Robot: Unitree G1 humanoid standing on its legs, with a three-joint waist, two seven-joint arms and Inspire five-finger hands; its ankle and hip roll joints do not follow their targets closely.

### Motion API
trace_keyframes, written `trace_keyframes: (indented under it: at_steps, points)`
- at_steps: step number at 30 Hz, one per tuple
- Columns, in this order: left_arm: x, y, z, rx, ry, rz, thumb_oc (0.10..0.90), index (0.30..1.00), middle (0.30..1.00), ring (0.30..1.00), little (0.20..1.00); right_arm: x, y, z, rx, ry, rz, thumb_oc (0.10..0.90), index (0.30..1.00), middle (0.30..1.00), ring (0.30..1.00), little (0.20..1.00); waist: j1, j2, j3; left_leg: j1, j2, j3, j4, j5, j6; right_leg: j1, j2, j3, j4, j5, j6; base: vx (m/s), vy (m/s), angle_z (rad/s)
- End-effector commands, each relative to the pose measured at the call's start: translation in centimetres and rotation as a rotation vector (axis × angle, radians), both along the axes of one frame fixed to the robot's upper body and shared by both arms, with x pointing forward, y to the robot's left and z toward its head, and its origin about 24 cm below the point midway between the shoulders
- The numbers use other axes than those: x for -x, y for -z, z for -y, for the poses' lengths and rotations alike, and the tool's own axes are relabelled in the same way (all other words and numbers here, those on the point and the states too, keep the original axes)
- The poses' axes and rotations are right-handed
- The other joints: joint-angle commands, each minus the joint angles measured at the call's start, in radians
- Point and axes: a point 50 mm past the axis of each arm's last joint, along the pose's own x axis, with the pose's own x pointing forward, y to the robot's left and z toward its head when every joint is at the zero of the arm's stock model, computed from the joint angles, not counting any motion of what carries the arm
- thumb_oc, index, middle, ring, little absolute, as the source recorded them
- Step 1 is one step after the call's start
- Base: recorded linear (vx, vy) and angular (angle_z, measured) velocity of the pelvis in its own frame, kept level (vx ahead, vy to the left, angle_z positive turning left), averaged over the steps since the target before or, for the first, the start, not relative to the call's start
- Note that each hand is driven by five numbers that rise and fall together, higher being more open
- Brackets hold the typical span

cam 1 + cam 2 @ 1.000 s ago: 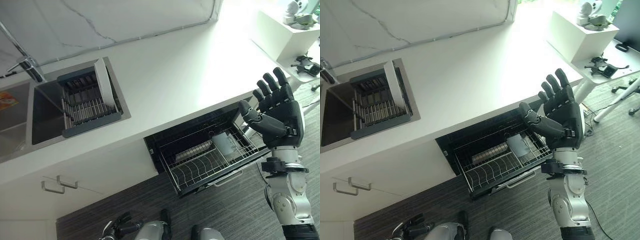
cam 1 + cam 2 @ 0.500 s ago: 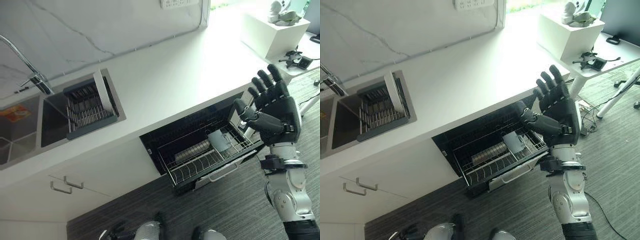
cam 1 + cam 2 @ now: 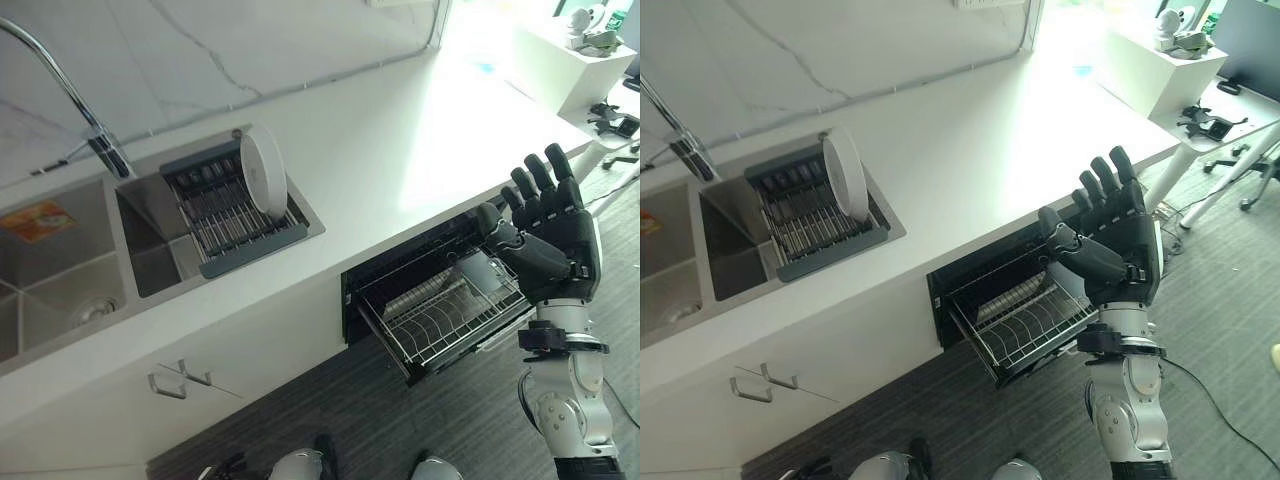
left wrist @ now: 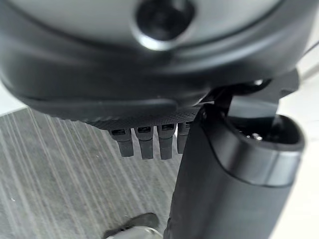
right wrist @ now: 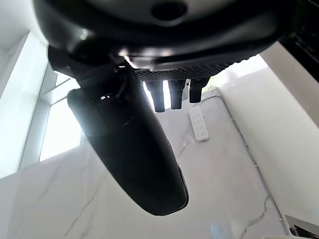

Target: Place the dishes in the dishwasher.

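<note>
A: Looking for writing first: there is an orange label [image 3: 28, 221] lying flat in the left sink basin [image 3: 55, 275], but its print is too small to read. A white multi-socket outlet [image 5: 199, 123] sits on the marble wall [image 5: 99, 199]; no lettering can be made out on it.

B: And the dish?

A: A round white plate [image 3: 263, 171] stands on edge, nearly upright, in the dark grey drying rack [image 3: 232, 218] set into the right side of the sink. It is plain, with a raised foot ring on the face turned toward the camera. It is well apart from both hands.

B: The dishwasher?

A: The dishwasher drawer [image 3: 440, 310] is pulled out from under the white countertop [image 3: 400, 130], its wire rack showing. A pale cup-like item [image 3: 482, 270] sits toward the rack's right end, partly behind the hand; what it is exactly cannot be told.

B: The hands?

A: The right hand [image 3: 556, 235] is raised in front of the drawer's right end, fingers straight and spread, thumb out to the side, holding nothing. The left hand [image 4: 149, 142] hangs low over the grey striped floor [image 4: 55, 174]; its fingers point downward, relaxed, with nothing in them.
</note>
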Motion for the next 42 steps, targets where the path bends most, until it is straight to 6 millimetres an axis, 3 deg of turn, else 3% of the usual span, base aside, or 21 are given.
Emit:
trace_keyframes:
  at_steps: [1, 4, 11, 20, 27, 32, 33, 42]
  points:
    - [0.7, -0.1, -0.8, -0.012, -0.044, -0.01, 0.8, 0.9, 0.9, 0.9, 0.9, 0.8, -5.6, 0.8, 0.032, 0.014, 0.297, 0.8, 0.9, 0.9, 0.9, 0.9, -0.002, -0.015, -0.022, 0.047, 0.015, -0.058, 0.012, -0.131, -0.058, 0.041, 0.021, 0.022, -0.05, -0.008, 0.059, -0.02, -0.102, -0.08]
    - [1.6, 0.3, 0.0, 0.02, -0.013, -0.039, 0.8, 0.9, 0.9, 0.9, 0.9, 0.8, -5.5, 1.0, 0.041, 0.007, 0.288, 0.8, 0.9, 0.9, 0.9, 0.9, 0.006, -0.022, -0.03, 0.043, 0.028, -0.037, 0.012, -0.125, -0.07, 0.044, 0.007, 0.002, -0.05, -0.038, 0.064, -0.01, -0.039, 0.09]
    - [3.4, 0.9, 1.2, 0.018, 0.034, -0.104, 0.8, 0.9, 0.9, 0.9, 0.9, 0.3, -5.4, 0.7, 0.137, -0.039, 0.239, 0.8, 0.9, 0.9, 0.9, 0.9, 0.01, -0.034, -0.05, 0.064, 0.013, -0.074, 0.012, -0.135, -0.083, 0.067, 0.02, 0.033, -0.05, -0.073, 0.054, 0.04, -0.019, 0.1]
    - [4.9, 1.0, 0.5, -0.034, 0.054, -0.202, 0.8, 0.9, 0.9, 0.9, 0.9, -0.5, -6.1, 0.1, 0.202, -0.083, 0.232, 0.8, 0.9, 0.9, 0.9, 0.9, 0.041, -0.038, -0.071, 0.08, 0.005, -0.107, 0.012, -0.141, -0.09, 0.098, 0.012, 0.009, -0.05, -0.08, 0.052, 0.1, -0.008, 0.2]
    - [5.6, 1.1, 0.2, -0.055, 0.105, -0.253, 0.8, 0.9, 0.9, 0.9, 0.9, -3.1, -7.0, -1.6, 0.217, -0.137, 0.158, 0.8, 0.9, 0.9, 0.9, 0.9, 0.093, -0.038, -0.081, 0.084, 0.008, -0.117, 0.012, -0.139, -0.098, 0.115, -0.025, -0.042, -0.05, -0.07, 0.066, 0.13, -0.024, 0.11]
    - [6.7, 0.8, -0.8, -0.073, 0.102, -0.289, 0.8, 0.9, 0.9, 0.9, 0.9, -5.4, -9.5, -2.0, 0.271, -0.098, 0.153, 0.8, 0.9, 0.9, 0.9, 0.9, 0.137, -0.041, -0.084, 0.074, 0.002, -0.152, 0.012, -0.129, -0.108, 0.123, -0.027, -0.062, -0.05, -0.072, 0.065, 0.17, -0.017, 0.24]
    - [7.3, 0.6, -1.5, -0.079, 0.089, -0.296, 0.8, 0.9, 0.9, 0.9, 0.9, -6.1, -10.9, -1.1, 0.311, -0.047, 0.163, 0.8, 0.9, 0.9, 0.9, 0.9, 0.158, -0.045, -0.084, 0.068, 0.001, -0.162, 0.012, -0.125, -0.11, 0.13, -0.03, -0.08, -0.05, -0.076, 0.063, 0.19, 0.006, 0.39]
    - [7.9, -0.1, -3.5, -0.11, 0.067, -0.303, 0.8, 0.9, 0.9, 0.9, 0.9, -8.7, -14.8, 2.3, 0.283, 0.139, 0.137, 0.8, 0.9, 0.9, 0.9, 0.9, 0.229, -0.045, -0.081, 0.079, -0.006, -0.2, 0.012, -0.135, -0.118, 0.186, -0.031, -0.122, -0.05, -0.104, 0.065, 0.1, -0.007, 0.44]
